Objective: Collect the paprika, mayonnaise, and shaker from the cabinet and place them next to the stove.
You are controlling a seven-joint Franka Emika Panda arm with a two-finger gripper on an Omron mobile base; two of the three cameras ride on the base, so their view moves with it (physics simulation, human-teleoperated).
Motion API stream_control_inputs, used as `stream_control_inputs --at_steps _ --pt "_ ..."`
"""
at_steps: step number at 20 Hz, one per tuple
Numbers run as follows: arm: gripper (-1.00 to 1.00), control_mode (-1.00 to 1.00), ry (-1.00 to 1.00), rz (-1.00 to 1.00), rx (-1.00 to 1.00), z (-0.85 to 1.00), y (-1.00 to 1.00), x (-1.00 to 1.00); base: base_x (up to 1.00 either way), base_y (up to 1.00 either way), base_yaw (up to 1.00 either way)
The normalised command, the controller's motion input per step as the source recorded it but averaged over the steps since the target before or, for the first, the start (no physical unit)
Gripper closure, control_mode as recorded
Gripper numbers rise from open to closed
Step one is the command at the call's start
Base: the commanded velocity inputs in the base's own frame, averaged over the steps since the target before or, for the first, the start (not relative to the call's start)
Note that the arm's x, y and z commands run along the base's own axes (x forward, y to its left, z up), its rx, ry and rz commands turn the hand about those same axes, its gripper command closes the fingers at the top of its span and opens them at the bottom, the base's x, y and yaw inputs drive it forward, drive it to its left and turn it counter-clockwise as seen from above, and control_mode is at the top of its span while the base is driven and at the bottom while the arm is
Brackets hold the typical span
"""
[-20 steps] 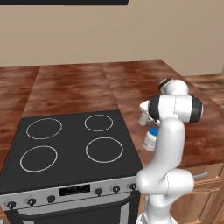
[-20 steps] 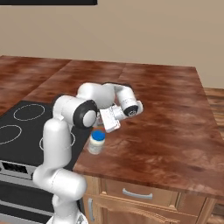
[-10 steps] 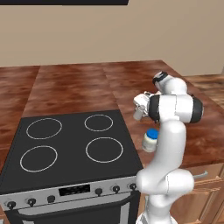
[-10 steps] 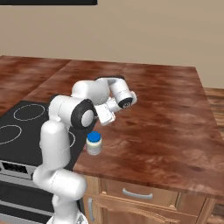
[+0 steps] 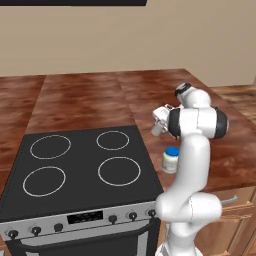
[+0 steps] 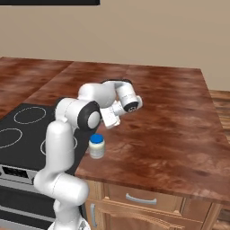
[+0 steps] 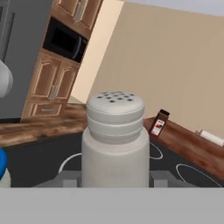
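1. The gripper [image 7: 114, 177] is clamped on the shaker [image 7: 115, 140], which stands upright between its fingers in the hand view, its rounded, holed top above them.
2. In the left base view the gripper [image 5: 159, 120] is raised above the desk [image 5: 90, 100], with the shaker [image 5: 157, 128] a small pale shape at its tip.
3. In the right base view the gripper [image 6: 110, 117] sits just beyond the arm's dark elbow joint, over the desk [image 6: 170, 117] near the edge of the stove [image 6: 27, 130].
4. The mayonnaise [image 5: 170, 159] stands upright on the desk, below the gripper and apart from it, just beside the stove [image 5: 80, 170].
5. In the right base view the mayonnaise [image 6: 96, 146] stands below the gripper and slightly nearer the camera, its blue lid on top.
6. In the hand view a blue edge at the far left, low beside the gripper, may be the mayonnaise lid; I cannot tell for sure.
7. The paprika [image 7: 158, 123] stands beyond the gripper on the far side of the stove [image 7: 39, 170], on the desk [image 7: 188, 144], well apart from the held shaker.
8. Further past the paprika, a pale roll [image 7: 211, 137] lies on the same desk.
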Motion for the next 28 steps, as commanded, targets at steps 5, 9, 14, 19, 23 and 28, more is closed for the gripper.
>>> stream_control_inputs --at_steps 5,9,14,19,23,28 --pt "1.0 -1.0 0.03 0.0 -0.04 0.0 0.0 0.22 0.0 0.0 0.0" --pt "1.0 -1.0 0.07 0.0 -0.13 0.0 -0.01 0.27 0.0 0.0 0.0" --pt "1.0 -1.0 0.04 0.0 -0.15 -0.11 -0.03 0.3 0.0 0.0 0.0" --pt "1.0 -1.0 0.0 0.0 -0.09 -0.28 -0.07 0.21 0.0 0.0 0.0" --pt "1.0 -1.0 -0.03 0.0 0.0 -0.46 -0.24 0.02 0.0 0.0 0.0" --pt "1.0 -1.0 -0.04 0.0 0.0 -0.41 -0.19 0.01 0.0 0.0 0.0"
